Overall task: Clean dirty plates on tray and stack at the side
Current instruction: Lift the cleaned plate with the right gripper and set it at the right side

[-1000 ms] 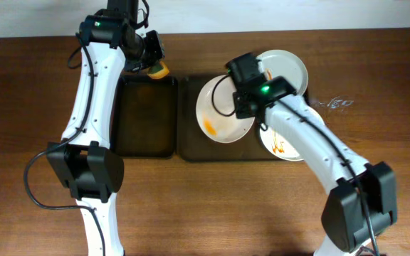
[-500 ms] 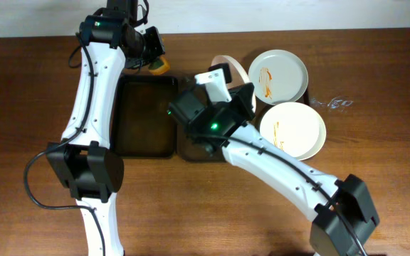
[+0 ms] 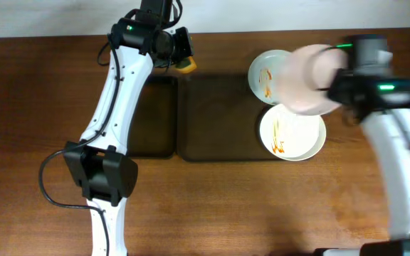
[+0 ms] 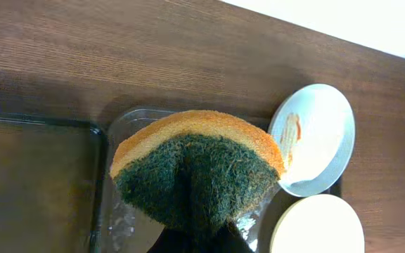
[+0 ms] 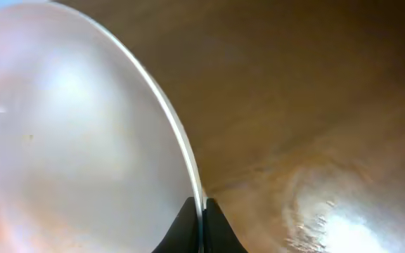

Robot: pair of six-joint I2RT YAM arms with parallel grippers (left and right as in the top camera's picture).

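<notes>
My left gripper (image 3: 179, 54) is shut on a sponge (image 3: 186, 67) with an orange top and a green scouring face (image 4: 199, 169), above the back edge of the right tray (image 3: 216, 121). My right gripper (image 3: 335, 77) is shut on the rim of a pale plate (image 3: 303, 80), held tilted in the air over two stained plates. In the right wrist view the jaws (image 5: 202, 209) pinch that plate's edge (image 5: 83, 140). One stained plate (image 3: 263, 67) lies at the back. Another stained plate (image 3: 294, 136) lies nearer me, with orange smears.
Two dark trays lie side by side, the left one (image 3: 151, 117) under my left arm. The two stained plates rest on the right end of the right tray. They also show in the left wrist view, one back right (image 4: 318, 137) and one front right (image 4: 318, 228).
My right arm has swung from over the tray to the far right, carrying the plate. My left gripper has moved right with the sponge, to the back edge of the right tray.
</notes>
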